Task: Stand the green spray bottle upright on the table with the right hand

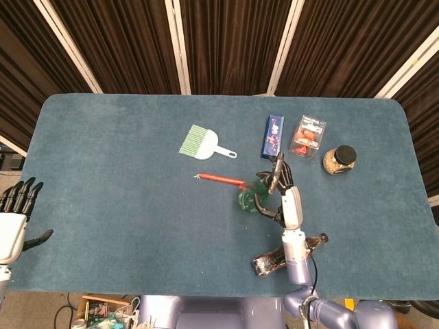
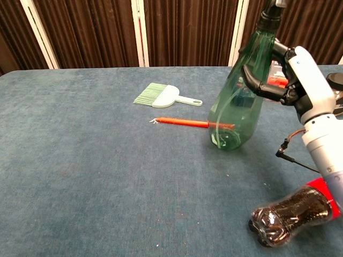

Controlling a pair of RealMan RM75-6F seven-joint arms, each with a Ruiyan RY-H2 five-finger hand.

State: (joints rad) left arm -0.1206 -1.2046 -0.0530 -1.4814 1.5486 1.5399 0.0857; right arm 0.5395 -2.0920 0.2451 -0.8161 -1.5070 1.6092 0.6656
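both views show the right robot hand (image 2: pixel 292 75) gripping the tilted green spray bottle (image 2: pixel 238 107).

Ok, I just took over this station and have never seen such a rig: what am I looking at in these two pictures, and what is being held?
Two robot arms with human-like hands work at a blue table. One picture looks down from the head, the other forward from the chest. The right hand wraps its fingers around the green spray bottle, tilted, base near the cloth. The left hand waits off the table edge, holding nothing. Also lying there: a small brush, a red pen, a blue box, a red packet, a jar and a toppled cola bottle.
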